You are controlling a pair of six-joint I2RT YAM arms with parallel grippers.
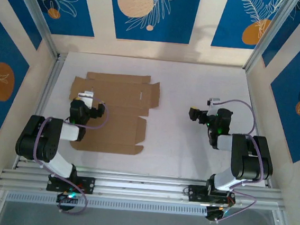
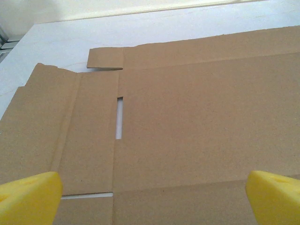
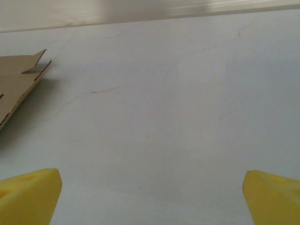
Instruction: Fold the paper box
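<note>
The box lies flat, unfolded, on the counter. The left claw hovers over the box's left side, spread wide, gripping nothing. The right claw, spread too, hangs over bare counter right of the box, well apart.

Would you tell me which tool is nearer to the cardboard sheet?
Left. The left tool hangs over the cardboard sheet; the right tool is over bare table, beyond its right edge.
</note>
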